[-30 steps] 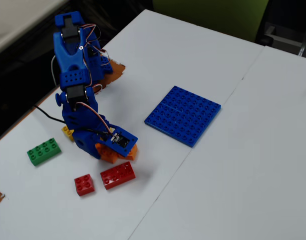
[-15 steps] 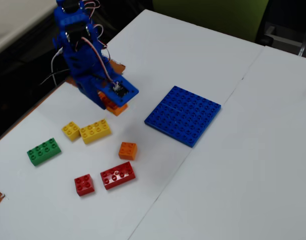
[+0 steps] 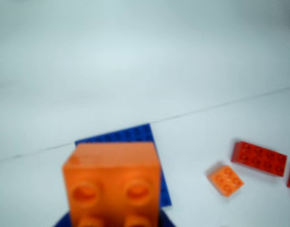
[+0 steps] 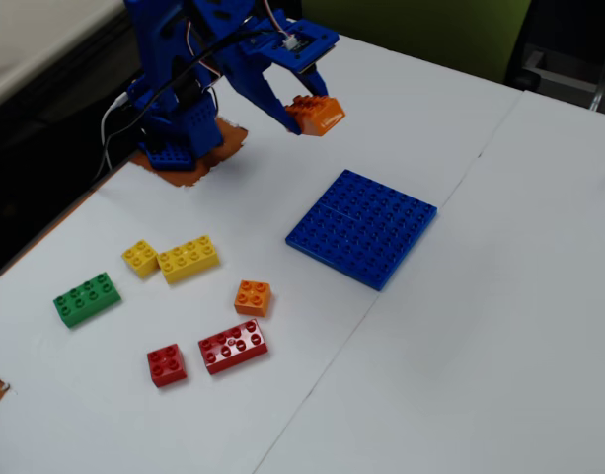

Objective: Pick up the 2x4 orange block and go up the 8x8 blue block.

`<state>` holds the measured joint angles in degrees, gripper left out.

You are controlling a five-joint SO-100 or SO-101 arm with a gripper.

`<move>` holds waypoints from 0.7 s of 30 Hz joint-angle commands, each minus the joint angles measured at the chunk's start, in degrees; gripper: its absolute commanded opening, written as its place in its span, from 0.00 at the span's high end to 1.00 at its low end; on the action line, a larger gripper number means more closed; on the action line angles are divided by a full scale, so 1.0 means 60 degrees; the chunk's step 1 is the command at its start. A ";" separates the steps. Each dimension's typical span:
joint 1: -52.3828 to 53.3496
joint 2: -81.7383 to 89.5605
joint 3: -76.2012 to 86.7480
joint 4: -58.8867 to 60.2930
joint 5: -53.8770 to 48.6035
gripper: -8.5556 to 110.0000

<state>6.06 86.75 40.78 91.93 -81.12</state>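
The pincer (image 4: 307,111) is clamped on the 2x4 orange block (image 4: 317,114) and holds it in the air, clear of the counter (image 4: 499,326). In the fixed view the block hangs beyond the far-left edge of the 8x8 blue block (image 4: 362,227), which lies flat on the counter. It is not over the plate yet.

The step in hand looks like the carry across to the plate. To do it well, the arm should travel right and toward the near side until the block sits over the middle of the plate, keeping its height during the crossing so the brick's underside clears the plate's far-left edge. It should lower only once the brick is square to the stud rows, and then press straight down so the studs seat.

In the wrist view the 2x4 orange block (image 3: 114,182) fills the lower middle, studs facing the camera, with a corner of the 8x8 blue block (image 3: 130,136) showing beyond it. Only four studs show there and the picture is soft, so the block's long axis probably runs along the pincer's reach, out of the bottom of the frame. In the fixed view the brick is tilted, with its free end pointing down and right, roughly toward the plate. The tilt would need levelling before contact.
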 commanded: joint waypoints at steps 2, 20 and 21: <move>-0.0396 -0.1128 -0.0718 -0.0806 0.0425 0.93; -0.0469 -0.4131 -0.2183 0.1333 -0.1421 0.92; -0.0498 -0.4160 -0.2124 0.1333 -0.1553 0.92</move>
<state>3.96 60.12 27.77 99.76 -88.68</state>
